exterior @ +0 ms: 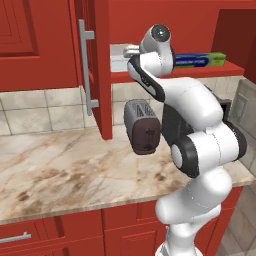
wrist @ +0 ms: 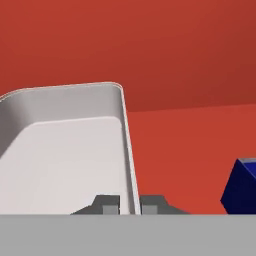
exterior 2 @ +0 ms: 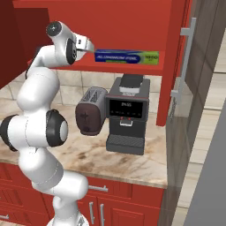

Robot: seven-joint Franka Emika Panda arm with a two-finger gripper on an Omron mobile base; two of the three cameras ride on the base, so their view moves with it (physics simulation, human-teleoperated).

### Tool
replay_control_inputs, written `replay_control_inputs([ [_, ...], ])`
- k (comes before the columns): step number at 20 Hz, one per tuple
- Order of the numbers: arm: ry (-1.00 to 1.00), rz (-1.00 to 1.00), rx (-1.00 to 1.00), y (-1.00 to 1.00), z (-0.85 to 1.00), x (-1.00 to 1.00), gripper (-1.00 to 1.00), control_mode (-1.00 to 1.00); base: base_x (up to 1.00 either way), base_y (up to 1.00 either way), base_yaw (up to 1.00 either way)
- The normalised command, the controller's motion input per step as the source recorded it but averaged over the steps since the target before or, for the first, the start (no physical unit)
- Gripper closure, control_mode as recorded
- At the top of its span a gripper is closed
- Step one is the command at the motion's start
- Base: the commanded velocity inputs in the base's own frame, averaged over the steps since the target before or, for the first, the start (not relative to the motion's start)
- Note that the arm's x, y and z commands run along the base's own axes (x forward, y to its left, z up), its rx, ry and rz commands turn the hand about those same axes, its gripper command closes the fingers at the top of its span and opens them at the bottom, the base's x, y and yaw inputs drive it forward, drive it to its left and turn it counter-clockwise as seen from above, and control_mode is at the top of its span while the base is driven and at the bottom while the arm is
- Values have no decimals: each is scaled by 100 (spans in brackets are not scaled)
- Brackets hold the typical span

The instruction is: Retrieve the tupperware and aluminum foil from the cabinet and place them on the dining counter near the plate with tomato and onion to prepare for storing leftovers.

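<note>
Claw [wrist: 129, 205] pinched on the right-hand wall of the tupperware [wrist: 65, 150], one fingertip inside the rim and one outside, with the thin plastic edge running up between them in the hand view. Tupperware sits on the red shelf of the cabinet [exterior: 102, 75], at the left end, just beside the open door and its long grey bar handle [exterior: 86, 70]; from the left base view just a pale corner of it [exterior: 117, 56] shows behind the wrist. Aluminum foil [exterior 2: 127, 57] lies on the same shelf to the right of the tupperware, apart from it, green end farthest away; its dark blue end pokes into the hand view at lower right [wrist: 241, 187]. Below the shelf, on the marble worktop, stand a toaster [exterior: 143, 127] and a black coffee machine [exterior 2: 128, 112]. Judgement: the step in hand is lifting the tupperware out. A grip on one wall alone will likely let the far side sag, so raise only enough to free the base from the shelf, keep the wrist level, and draw straight back toward the opening. Watch the door edge on the left and the foil on the right; any sideways swing could knock either. Once clear, keep the elbow above the toaster.
</note>
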Motion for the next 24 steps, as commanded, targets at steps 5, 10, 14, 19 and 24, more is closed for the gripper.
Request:
replay_control_inputs([
  [5,7,-9,0,-4,0,-42,100,-100,0,0,0],
  [10,9,-22,0,-16,0,-44,100,-100,0,0,0],
  [14,4,-33,0,-14,0,-40,100,-100,0,0,0],
  [19,6,-33,0,-15,0,-69,100,-100,0,0,0],
  [24,12,-20,2,-16,0,-98,100,-100,0,0,0],
])
